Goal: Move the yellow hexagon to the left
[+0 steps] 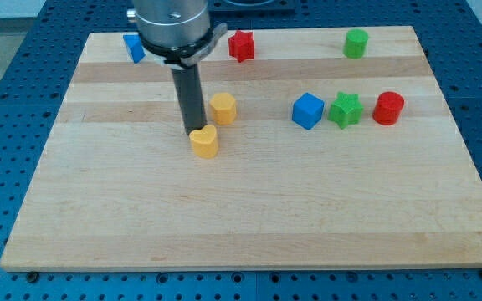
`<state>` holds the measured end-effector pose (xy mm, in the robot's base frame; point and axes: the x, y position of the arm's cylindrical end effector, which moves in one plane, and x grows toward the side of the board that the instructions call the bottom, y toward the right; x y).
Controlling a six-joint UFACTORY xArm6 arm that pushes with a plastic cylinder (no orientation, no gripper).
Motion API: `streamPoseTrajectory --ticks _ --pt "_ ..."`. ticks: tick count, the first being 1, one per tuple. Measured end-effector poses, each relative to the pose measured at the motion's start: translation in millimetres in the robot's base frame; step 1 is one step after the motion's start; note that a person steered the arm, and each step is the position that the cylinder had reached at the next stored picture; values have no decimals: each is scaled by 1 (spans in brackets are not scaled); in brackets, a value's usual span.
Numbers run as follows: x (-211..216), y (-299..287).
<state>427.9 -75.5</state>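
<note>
Bearing no hand, my tip [194,131] stands left of the upright yellow hexagon [223,108], touching the yellow heart [204,143].

Bright, even overhead light, soft short shadows, sharp focus throughout

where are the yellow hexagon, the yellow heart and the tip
yellow hexagon [223,108], camera view, its top face
yellow heart [204,142], camera view, its front side
my tip [193,132], camera view, rod's lower end

On the wooden table [249,217], my tip [193,131] touches the yellow heart [204,142] from the view's top-left. The yellow hexagon [223,108] sits just right of the rod [190,96].
</note>
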Motion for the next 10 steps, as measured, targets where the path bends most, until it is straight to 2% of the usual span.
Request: streamPoseTrajectory --ticks 3,6,10 --pt "-6 68" --pt "-37 69" --pt "-44 -19"
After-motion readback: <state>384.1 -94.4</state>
